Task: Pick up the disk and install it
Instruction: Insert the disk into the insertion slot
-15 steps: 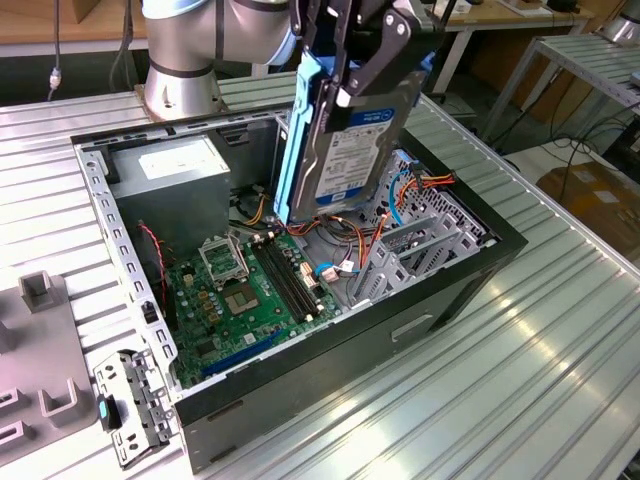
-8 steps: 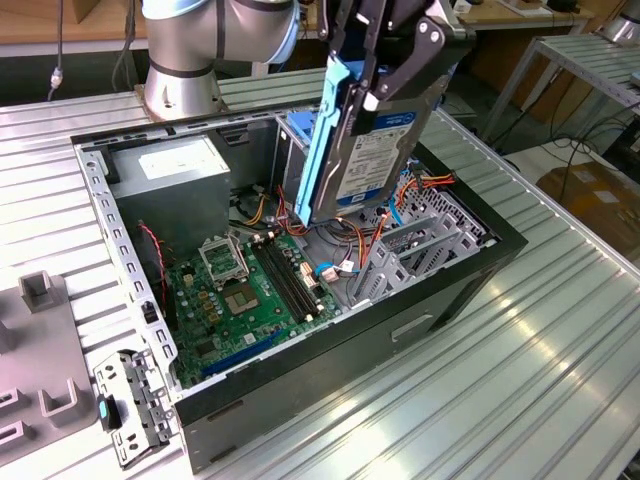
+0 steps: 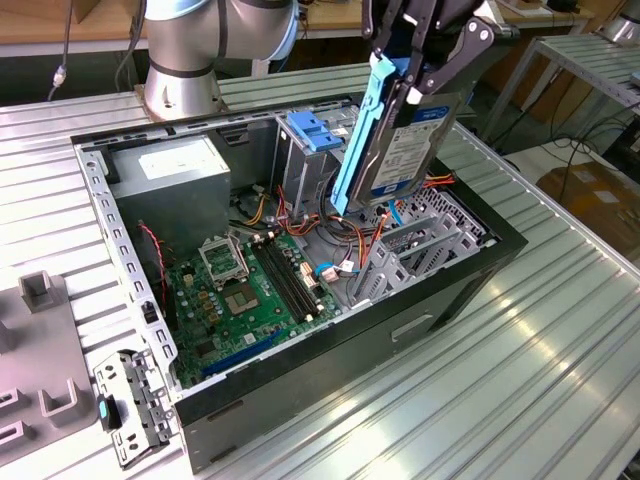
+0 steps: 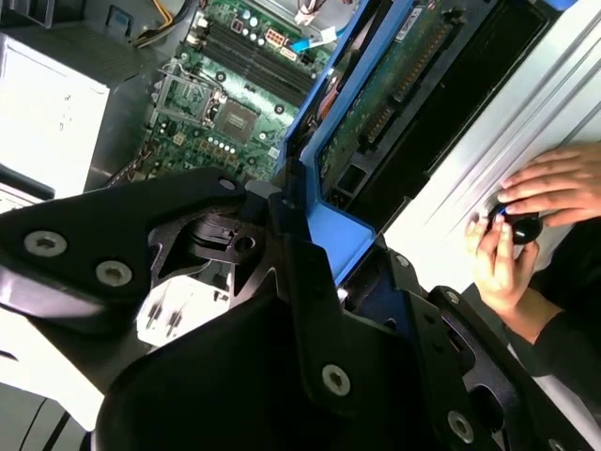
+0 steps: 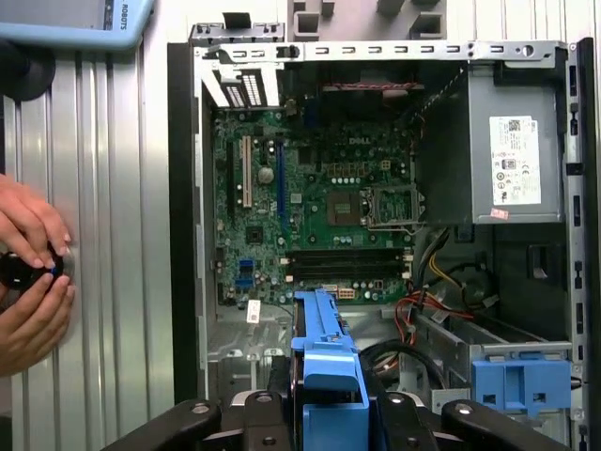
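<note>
The disk, silver with a white and blue label and light-blue side rails, hangs tilted on edge above the open computer case. My gripper is shut on its upper part, black fingers on both faces. The disk's lower end sits just over the grey metal drive cage at the exterior view's right. In the second wrist view the disk's green circuit-board underside and blue rail run away from my gripper. The first wrist view has the blue rail held in my gripper.
Inside the case lie a green motherboard, a grey power-supply box, orange and red cables and a blue latch. A person's hands work a small black device on the ribbed table beside the case. A loose bracket lies nearby.
</note>
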Available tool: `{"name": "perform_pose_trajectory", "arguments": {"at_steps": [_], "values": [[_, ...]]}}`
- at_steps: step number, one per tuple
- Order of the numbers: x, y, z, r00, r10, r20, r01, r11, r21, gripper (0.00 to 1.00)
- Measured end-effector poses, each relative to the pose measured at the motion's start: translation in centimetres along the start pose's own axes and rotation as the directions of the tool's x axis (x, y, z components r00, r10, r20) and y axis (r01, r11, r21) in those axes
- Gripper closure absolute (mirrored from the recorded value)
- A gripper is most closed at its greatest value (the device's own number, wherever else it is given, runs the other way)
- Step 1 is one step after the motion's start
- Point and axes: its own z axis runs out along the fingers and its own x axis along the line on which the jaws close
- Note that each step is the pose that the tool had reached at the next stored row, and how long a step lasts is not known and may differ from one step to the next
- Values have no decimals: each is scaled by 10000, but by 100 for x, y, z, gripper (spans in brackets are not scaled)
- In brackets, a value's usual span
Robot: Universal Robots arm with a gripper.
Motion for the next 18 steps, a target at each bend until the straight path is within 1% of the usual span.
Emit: {"name": "perform_pose_trajectory", "arguments": {"at_steps": [5,16,17,18], "values": [[0,-16,0,10000,0,1,0,10000,0,63],[0,-18,0,10000,0,1,0,10000,0,63],[-1,-28,1,10000,-1,1,1,10000,0,63],[-3,-83,16,10000,0,0,0,10000,0,63]]}}
